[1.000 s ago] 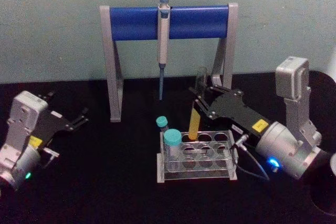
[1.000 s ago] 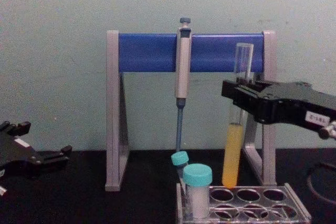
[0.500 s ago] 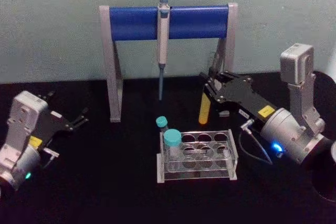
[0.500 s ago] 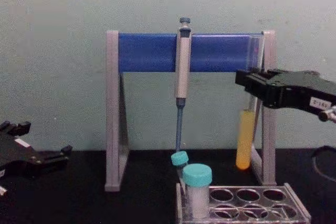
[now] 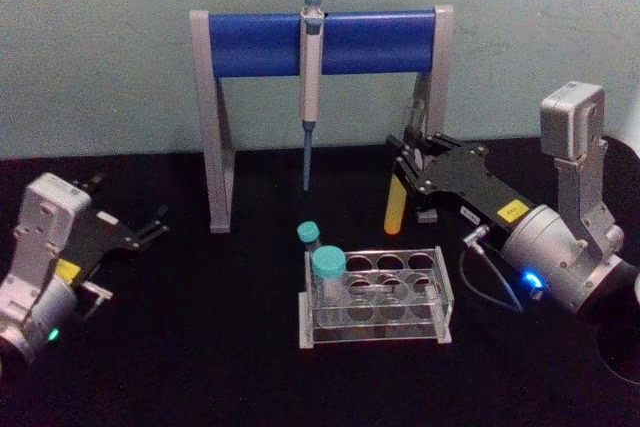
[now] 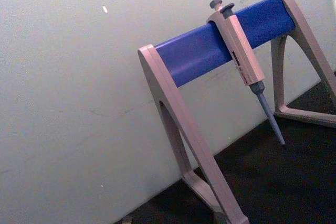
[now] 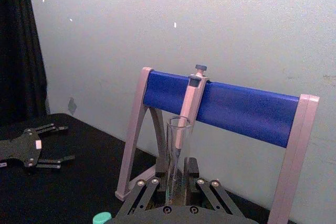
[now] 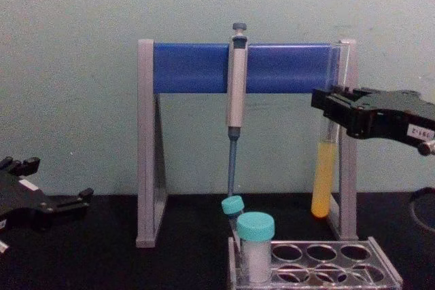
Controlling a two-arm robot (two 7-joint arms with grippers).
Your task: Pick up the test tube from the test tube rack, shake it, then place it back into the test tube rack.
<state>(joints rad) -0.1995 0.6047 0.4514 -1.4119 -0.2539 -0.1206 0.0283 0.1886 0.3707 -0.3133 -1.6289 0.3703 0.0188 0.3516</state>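
Note:
My right gripper [image 5: 410, 162] [image 8: 325, 106] is shut on the test tube [image 5: 397, 202] [image 8: 324, 174], holding it upright in the air behind and to the right of the test tube rack [image 5: 375, 297] [image 8: 312, 271]. The tube is clear glass with yellow-orange liquid in its lower part, and its open top [image 7: 177, 150] rises between the fingers in the right wrist view. The rack is a low clear plate with round holes, near the table's middle. My left gripper [image 5: 140, 227] [image 8: 64, 202] sits open at the far left, away from everything.
A tall grey-and-blue stand [image 5: 320, 42] [image 8: 245, 69] [image 6: 220, 40] at the back holds a hanging grey pipette [image 5: 311, 77] [image 8: 235, 93]. Two teal-capped vials [image 5: 328, 272] [image 8: 255, 242] stand at the rack's left end. The tube hangs close to the stand's right leg [image 8: 348, 147].
The right gripper lifted the tube out of the rack, carried it up and to the right, and it now hangs at about the same height as half a second ago. The left arm stayed still.

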